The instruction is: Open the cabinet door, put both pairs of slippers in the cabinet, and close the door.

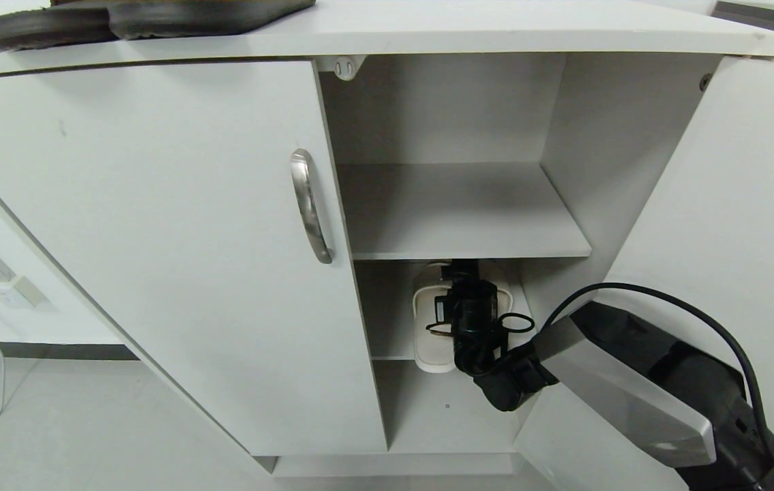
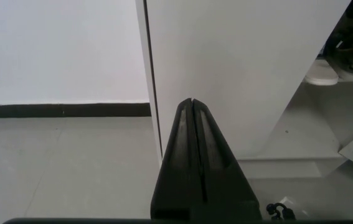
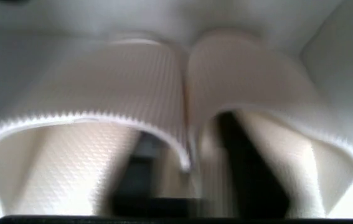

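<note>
Reaching into the open right half of the white cabinet [image 1: 427,31], the right gripper [image 1: 460,279] sits below the middle shelf [image 1: 462,218], in the lower compartment. It is letting go of the white slippers [image 1: 427,334]: in the right wrist view one dark finger goes inside each slipper and the two inner straps are between them. The near ends of the pair stick out past the front edge of a low shelf, and I cannot tell whether the soles already rest on it.

The right door [image 1: 734,204] stands wide open on the right. The left door [image 1: 155,239], with its metal handle [image 1: 311,204], is closed. The dark slippers [image 1: 121,20] lie on top of the cabinet at the far left, not yet put away. The left gripper [image 2: 192,109] is closed on nothing, in front of the cabinet.

Judged risks: letting go now, with the pair overhanging the edge, could tip it onto the cabinet floor. Pulling the arm out could drag a strap along with a finger. Raising the wrist could strike the underside of the middle shelf.
</note>
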Controlling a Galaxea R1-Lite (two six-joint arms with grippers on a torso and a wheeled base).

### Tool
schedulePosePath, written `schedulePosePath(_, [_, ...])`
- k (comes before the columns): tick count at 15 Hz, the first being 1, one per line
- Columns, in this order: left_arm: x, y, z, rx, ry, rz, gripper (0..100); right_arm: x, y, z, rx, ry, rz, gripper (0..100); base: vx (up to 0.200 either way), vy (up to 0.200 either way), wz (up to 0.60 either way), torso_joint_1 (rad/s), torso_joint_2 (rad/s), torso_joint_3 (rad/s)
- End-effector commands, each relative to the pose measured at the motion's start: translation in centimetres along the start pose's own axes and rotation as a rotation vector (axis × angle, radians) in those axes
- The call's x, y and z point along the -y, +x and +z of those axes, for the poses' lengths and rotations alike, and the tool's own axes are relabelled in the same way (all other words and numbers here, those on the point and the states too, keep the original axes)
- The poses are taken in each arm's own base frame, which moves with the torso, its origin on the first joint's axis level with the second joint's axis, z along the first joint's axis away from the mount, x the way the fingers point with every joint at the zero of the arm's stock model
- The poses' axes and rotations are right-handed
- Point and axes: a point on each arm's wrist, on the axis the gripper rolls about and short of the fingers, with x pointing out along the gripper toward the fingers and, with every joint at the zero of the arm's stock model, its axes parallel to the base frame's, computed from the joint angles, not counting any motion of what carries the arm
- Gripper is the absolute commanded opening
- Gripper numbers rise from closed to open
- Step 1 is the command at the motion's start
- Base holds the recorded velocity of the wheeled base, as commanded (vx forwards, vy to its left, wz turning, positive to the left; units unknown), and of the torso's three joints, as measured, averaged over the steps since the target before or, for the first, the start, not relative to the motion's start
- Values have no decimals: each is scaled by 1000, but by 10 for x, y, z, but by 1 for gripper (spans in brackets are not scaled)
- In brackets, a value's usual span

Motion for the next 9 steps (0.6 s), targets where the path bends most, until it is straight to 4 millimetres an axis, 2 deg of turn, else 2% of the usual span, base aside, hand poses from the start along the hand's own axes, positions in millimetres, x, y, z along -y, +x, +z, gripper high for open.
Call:
schedulePosePath(1, [0, 0, 0, 0, 0, 1, 0, 5, -7, 2, -9, -6, 1, 100, 0, 0, 0, 0, 0, 0])
schedulePosePath(5, [0, 0, 0, 0, 0, 1, 0, 17, -59, 23, 26, 25, 53, 100, 0, 0, 0, 0, 0, 0])
schedulePosePath(7, [0, 0, 0, 0, 2, 2, 0, 18, -88, 26, 35, 31, 88, 100, 0, 0, 0, 0, 0, 0])
schedulePosePath(9, [0, 0, 0, 0, 2, 2, 0, 23, -119, 17, 18, 14, 131, 100, 0, 0, 0, 0, 0, 0])
